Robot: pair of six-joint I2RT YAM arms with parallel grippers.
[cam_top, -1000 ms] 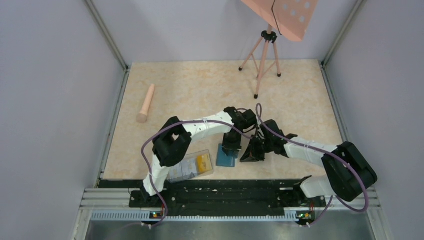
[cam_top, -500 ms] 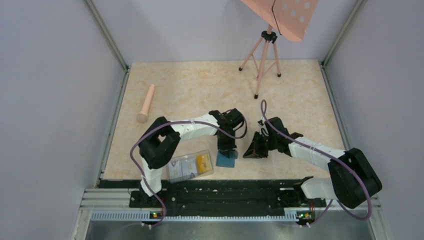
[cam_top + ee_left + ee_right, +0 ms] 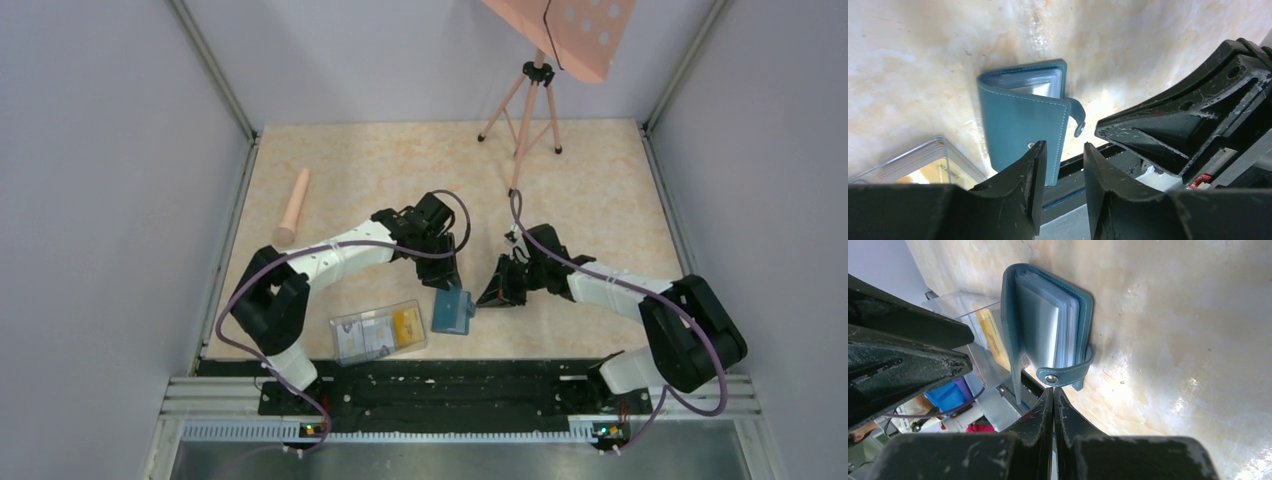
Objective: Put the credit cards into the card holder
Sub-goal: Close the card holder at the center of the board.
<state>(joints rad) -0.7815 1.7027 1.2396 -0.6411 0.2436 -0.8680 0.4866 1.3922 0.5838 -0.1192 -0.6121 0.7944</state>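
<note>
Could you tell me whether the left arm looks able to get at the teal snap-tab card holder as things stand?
Probably yes: the left pincer hangs open right by the teal wallet-like card holder with nothing between; the shut right pincer sits beside it, not above.

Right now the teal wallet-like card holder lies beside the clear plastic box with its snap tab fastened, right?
Not fastened: the right wrist view shows the snap tab hanging loose. The teal card holder does lie beside the clear plastic box.
</note>
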